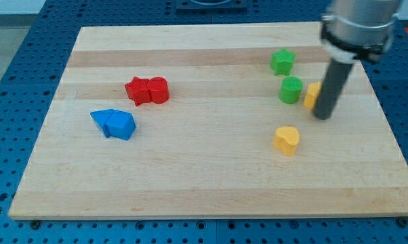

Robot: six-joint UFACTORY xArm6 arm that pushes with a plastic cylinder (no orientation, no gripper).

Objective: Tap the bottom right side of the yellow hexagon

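My tip [323,115] is a bare rod with no fingers, holding nothing, touching the right near side of the yellow hexagon [312,95], far right. Too hard a tap could shove it into the green cylinder [291,89] just left. No containers here.

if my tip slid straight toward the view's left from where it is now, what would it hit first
Probably the yellow hexagon, right beside my tip and partly hidden behind the rod; the green cylinder lies just beyond it. Depth is unclear.
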